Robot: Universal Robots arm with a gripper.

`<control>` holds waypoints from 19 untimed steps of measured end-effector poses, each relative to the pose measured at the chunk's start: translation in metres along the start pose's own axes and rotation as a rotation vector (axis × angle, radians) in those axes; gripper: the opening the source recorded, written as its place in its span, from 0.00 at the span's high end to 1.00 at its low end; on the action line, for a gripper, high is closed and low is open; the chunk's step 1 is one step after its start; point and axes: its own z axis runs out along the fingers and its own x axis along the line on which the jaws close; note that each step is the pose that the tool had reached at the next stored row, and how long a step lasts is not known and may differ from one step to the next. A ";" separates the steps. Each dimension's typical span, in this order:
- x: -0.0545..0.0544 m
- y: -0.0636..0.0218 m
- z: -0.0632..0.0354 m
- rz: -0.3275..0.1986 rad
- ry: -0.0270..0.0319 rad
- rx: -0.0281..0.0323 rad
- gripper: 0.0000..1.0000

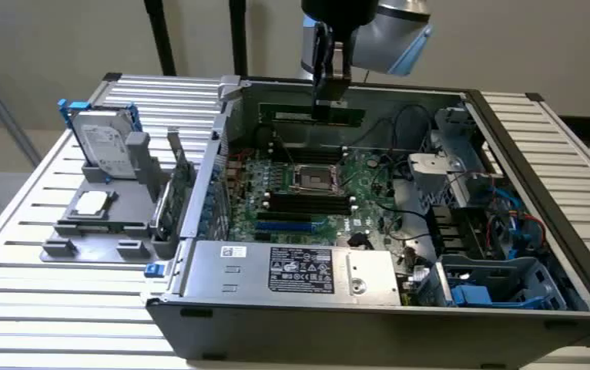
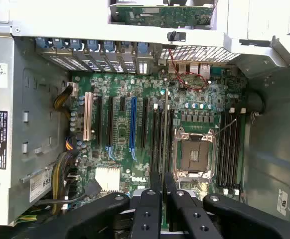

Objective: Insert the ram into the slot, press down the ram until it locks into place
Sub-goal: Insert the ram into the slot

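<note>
My gripper hangs over the back part of the open computer case, shut on the ram, a long thin green stick held level well above the motherboard. In the wrist view the ram appears edge-on as a thin line running out from between the closed black fingers. It lies over the black memory slots beside the CPU socket. More black slots sit on the socket's other side. In the exterior view black slots lie in front of the socket.
The case's walls ring the board, with a power supply at the front and drive cages and cables toward the exterior view's right. Outside, a grey holder carries a hard drive and an upright green card.
</note>
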 end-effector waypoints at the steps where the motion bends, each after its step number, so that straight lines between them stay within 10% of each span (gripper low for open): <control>1: 0.000 0.0000 0.0000 0.000 0.0000 0.0000 0.86; 19: 0.000 -0.0015 0.0084 0.000 0.0002 0.0000 0.86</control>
